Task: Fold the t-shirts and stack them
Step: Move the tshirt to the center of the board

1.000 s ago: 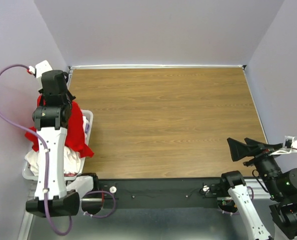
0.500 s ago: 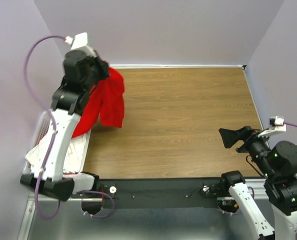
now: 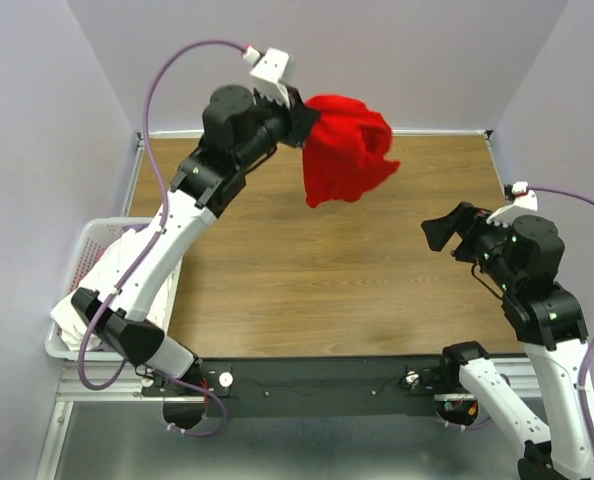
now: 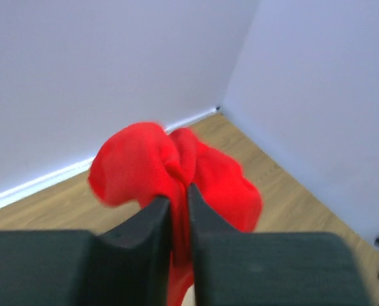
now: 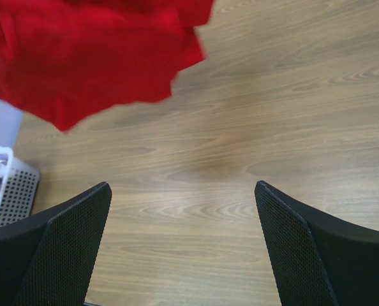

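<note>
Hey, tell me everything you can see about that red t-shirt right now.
The red t-shirt is plain bright red soft cloth, bunched, crumpled and slightly blurred, with no sleeves or collar distinguishable. It hangs in the air over the far part of the wooden table, seemingly clear of it. The left gripper is shut on a fold; nothing else touches it.

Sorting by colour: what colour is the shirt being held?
Plain red shirt; top view shows it best.

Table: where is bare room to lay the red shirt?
Wooden table is bare from the laundry basket at its left edge to the right gripper; red t-shirt hangs clear in the left gripper. Only the basket is crowded.
</note>
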Controlling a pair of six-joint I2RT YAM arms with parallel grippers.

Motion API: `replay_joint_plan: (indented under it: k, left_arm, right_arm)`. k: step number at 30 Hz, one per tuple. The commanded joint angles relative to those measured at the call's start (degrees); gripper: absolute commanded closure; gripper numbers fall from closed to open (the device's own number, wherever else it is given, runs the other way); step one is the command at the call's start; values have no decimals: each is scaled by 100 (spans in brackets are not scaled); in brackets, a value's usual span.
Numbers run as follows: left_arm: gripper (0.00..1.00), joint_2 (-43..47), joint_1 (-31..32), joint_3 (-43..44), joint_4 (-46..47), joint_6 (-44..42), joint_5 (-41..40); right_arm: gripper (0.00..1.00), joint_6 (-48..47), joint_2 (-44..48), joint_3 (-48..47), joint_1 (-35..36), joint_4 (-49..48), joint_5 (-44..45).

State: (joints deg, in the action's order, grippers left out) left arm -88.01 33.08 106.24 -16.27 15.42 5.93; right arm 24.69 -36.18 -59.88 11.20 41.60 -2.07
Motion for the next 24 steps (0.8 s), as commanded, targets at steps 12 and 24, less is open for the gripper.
replay_joint_plan:
  k: [12, 24]
  left_arm:
    - [2, 996, 76, -4540, 1276, 373, -1060]
    - [2, 1066, 76, -5446, 1170, 1050, -1155]
  right_arm:
    - [0, -60, -2013, 310, 31, -460, -707]
    - [12, -562, -4097, 283, 1275, -566, -955]
